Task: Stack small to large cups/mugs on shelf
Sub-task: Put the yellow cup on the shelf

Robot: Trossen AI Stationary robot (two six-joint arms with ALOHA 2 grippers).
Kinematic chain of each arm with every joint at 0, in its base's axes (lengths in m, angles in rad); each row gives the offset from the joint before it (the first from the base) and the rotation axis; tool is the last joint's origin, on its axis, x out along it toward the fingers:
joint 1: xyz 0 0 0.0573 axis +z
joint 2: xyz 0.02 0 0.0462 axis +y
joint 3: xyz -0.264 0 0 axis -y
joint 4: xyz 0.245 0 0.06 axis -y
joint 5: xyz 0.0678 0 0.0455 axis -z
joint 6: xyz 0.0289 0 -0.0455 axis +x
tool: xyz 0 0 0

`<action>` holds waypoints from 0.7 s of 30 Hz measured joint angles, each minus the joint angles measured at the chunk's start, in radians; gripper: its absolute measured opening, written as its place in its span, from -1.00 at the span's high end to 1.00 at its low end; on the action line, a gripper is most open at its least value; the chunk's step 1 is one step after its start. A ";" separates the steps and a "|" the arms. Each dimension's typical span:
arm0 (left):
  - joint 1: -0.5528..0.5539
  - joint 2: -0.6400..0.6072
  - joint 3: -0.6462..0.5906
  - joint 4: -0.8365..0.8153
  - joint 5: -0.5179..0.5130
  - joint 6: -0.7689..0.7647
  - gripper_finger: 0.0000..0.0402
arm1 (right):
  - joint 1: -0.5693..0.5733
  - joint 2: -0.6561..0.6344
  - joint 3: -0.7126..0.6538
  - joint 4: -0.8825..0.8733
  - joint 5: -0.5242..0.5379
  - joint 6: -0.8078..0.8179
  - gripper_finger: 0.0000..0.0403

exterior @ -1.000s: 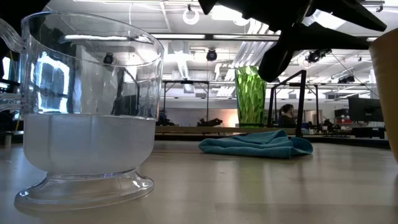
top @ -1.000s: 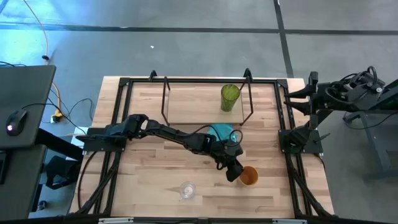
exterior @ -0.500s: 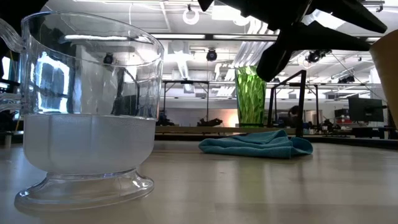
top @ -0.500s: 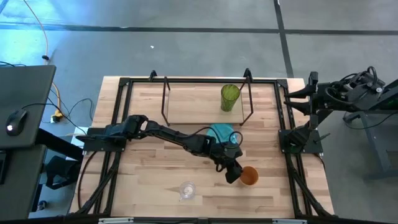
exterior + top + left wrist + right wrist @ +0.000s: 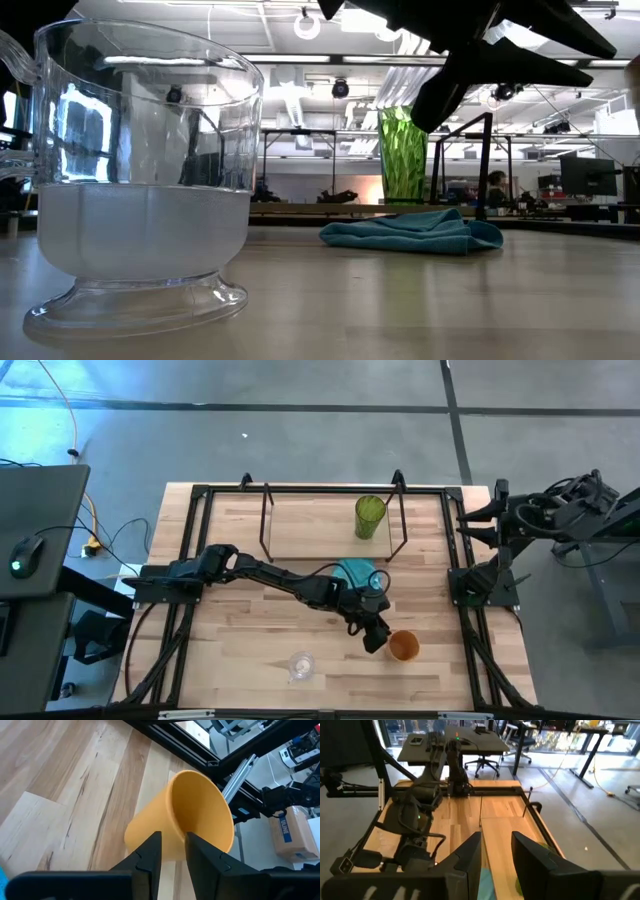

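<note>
We think the job is only just begun, because no cup sits inside another one yet. Nearest to us, on the near part of the tabletop [image 5: 250, 660], stands the small clear cup [image 5: 301, 665], all alone and touched by nothing. A little farther and to the right is the orange cup [image 5: 403, 646]. Our left hand [image 5: 377, 639] has its two fingers a little apart at the rim of that cup, without gripping it, and the cup stands upright. The cup rests on the wood. Behind the hand lies a turquoise cloth [image 5: 356, 573], crumpled up. Farther still is the shelf [image 5: 268, 520], and the green cup [image 5: 369, 516] already stands up straight on its right part. So one cup is in its place, and two are left to bring over: the orange one should go into the green one, and then the clear one into the orange one. Our right hand [image 5: 494, 857] waits at the right edge of the tabletop, holding nothing, with its fingers a little apart. We count three cups, one shelf, one cloth and two hands.
</note>
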 joint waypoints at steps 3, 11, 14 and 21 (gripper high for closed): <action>0.000 0.000 0.000 0.000 0.000 0.000 0.62 | 0.000 0.000 0.000 -0.031 -0.009 0.048 0.51; 0.000 -0.004 -0.001 -0.171 0.012 0.026 0.62 | 0.000 0.002 -0.075 -0.137 -0.273 0.368 0.51; -0.001 -0.010 -0.001 -0.245 0.021 0.051 0.62 | 0.000 0.003 -0.170 -0.110 -0.399 0.452 0.51; -0.015 -0.010 -0.001 -0.320 0.031 0.087 0.62 | 0.000 0.003 -0.402 0.104 -0.545 0.557 0.51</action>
